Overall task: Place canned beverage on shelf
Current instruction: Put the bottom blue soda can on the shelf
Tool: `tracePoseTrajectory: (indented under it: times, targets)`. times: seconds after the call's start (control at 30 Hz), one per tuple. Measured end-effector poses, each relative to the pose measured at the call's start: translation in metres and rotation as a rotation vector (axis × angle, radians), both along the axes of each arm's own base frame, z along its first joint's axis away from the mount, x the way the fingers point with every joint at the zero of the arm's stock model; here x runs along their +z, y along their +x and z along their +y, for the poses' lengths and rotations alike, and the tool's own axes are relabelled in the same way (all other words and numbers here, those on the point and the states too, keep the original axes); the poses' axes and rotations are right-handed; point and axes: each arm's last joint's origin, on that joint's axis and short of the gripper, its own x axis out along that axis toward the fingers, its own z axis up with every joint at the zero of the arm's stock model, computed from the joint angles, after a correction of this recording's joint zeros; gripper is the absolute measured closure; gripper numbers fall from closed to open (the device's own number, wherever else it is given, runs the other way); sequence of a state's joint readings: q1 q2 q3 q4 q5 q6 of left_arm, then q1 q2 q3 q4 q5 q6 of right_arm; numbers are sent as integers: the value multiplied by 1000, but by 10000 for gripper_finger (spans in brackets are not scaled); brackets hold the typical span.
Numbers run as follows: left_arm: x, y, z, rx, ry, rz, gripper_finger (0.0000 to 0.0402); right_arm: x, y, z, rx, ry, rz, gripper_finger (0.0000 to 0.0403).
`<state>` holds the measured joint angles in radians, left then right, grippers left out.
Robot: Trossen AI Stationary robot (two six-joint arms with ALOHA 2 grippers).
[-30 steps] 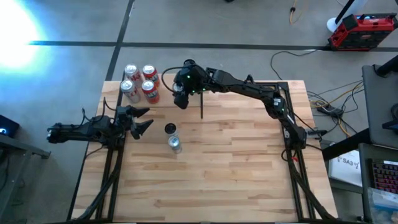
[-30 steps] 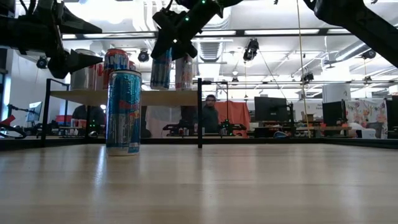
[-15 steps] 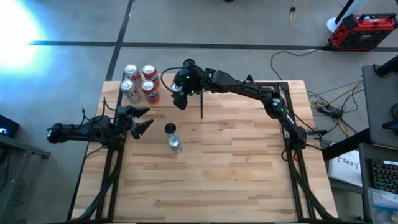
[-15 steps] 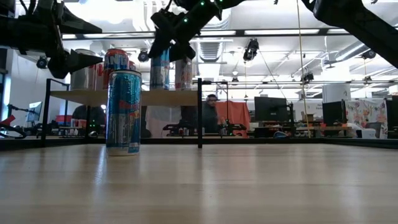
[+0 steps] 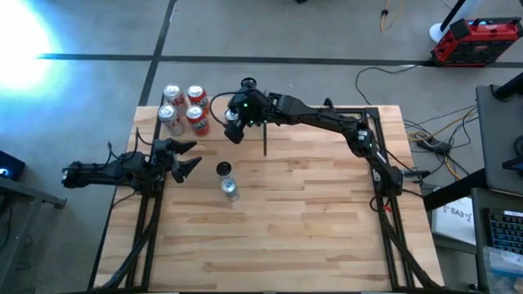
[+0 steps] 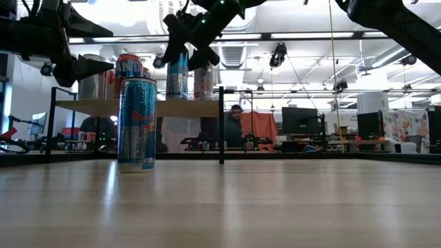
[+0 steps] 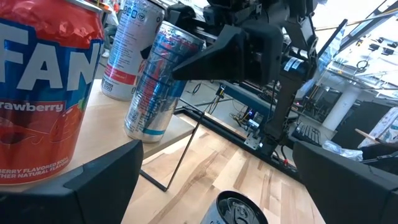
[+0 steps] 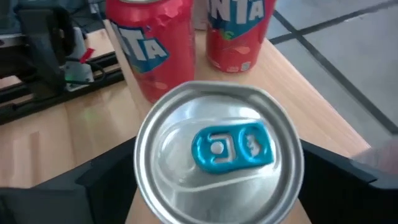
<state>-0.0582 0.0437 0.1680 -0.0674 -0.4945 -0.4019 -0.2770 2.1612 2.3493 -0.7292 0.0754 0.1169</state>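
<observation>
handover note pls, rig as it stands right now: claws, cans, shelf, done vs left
Right claw: open, straddling the blue-and-silver can it has set upright on the shelf; fingers appear clear of the can's sides.
Left claw: open, empty, waiting at the table's left edge.
On the shelf: red cans plus silver ones, at its left end.
Still on the table: one tall blue can and a black-topped one right behind it, upright, in front of the shelf.
Done: this can placed.
Left: lift the right claw clear without tipping the can; then probably shelve the table cans.
</observation>
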Motion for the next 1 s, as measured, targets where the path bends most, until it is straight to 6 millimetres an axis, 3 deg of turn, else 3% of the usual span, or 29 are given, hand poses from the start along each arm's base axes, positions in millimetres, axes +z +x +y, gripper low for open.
tracePoseTrajectory:
  times: [0.17,0.57,1.0]
  targets:
    - [0,0,0,0,0,0,3,-3,0,11,-93,27,24,24]
    - [0,0,0,0,0,0,3,-4,5,52,-359,-15,-5,23]
    - [0,0,0,0,0,1,3,-2,6,73,-573,-17,-112,23]
